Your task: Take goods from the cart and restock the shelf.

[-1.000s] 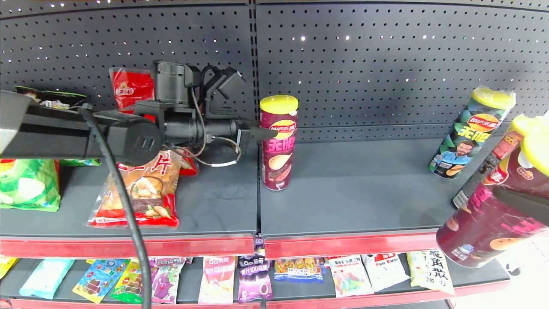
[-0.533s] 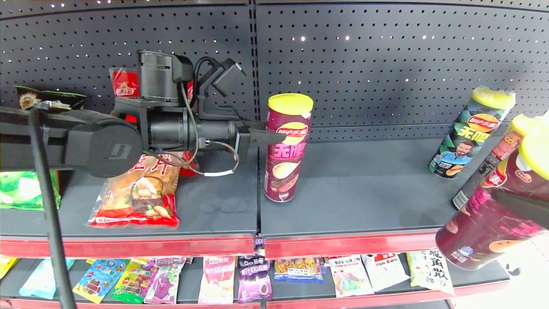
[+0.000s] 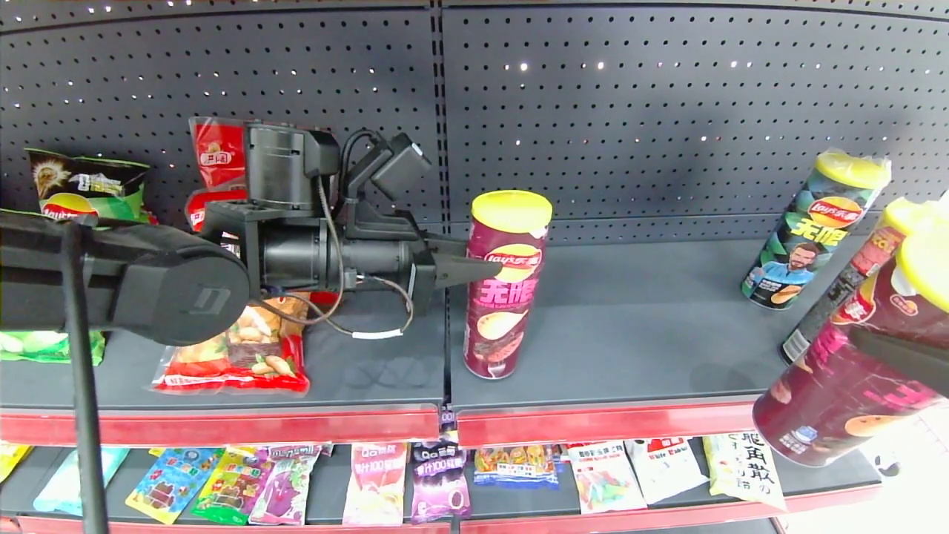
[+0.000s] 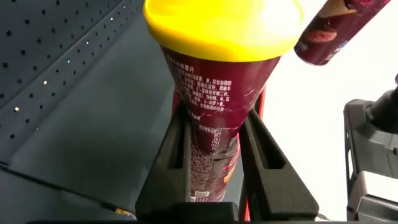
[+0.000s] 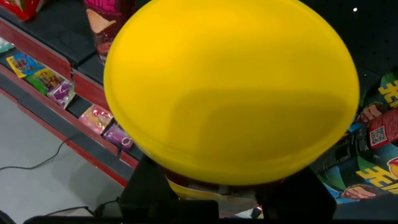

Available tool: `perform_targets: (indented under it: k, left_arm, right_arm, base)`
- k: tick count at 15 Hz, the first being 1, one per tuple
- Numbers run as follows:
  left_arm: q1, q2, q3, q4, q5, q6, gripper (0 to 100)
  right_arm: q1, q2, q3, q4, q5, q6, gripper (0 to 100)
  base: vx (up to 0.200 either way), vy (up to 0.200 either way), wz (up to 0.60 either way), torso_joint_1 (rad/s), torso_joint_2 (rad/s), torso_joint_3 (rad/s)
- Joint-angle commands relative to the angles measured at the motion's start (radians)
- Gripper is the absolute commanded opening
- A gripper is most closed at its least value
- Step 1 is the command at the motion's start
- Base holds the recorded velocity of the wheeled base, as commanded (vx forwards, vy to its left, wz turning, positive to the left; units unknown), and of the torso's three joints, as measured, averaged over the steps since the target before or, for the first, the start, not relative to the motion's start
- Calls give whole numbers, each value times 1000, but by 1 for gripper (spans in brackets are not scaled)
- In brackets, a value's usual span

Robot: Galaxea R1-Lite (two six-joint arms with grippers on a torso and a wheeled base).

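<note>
Left end effector (image 4: 217, 134) clamped around maroon can (image 3: 503, 311) near shelf (image 3: 630, 334) front; right end effector (image 3: 890, 348) clamped on second can (image 3: 830, 400).

Left arm (image 3: 148, 274) stretches level, fingers (image 4: 171, 155) clamped (right fingers (image 3: 901, 354) likewise).

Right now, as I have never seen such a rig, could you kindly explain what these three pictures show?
This is a two-armed robot restocking a shop shelf. The wide picture comes from a camera on its head; the other two come from cameras on its wrists. The left gripper is shut on a yellow-topped purple chip can, held upright over the shelf. The right gripper is shut on a maroon chip can, seen in its wrist picture from above its lid. On the shelf are snack bags at the left and a green chip can at the right.
</note>
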Motion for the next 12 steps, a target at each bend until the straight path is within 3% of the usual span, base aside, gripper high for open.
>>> perform_targets:
  k: [1,3,8,12]
  left_arm:
    - [-10,-10,36,-13,-2,-6,0]
    - [-27,-19,45,-31,-2,-45,0]
    - [-39,-31,134,-117,-2,-48,0]
    - [-39,-14,128,-160,8,-58,0]
  right_arm:
    - [1,2,-2,-1,0,0,0]
    - [1,0,0,-1,0,0,0]
    - [1,-1,0,-1,0,0,0]
    - [1,-9,1,1,0,0,0]
  base:
    - [0,0,0,0,0,0]
    - [0,0,0,0,0,0]
    - [0,0,0,0,0,0]
    - [0,0,0,0,0,0]
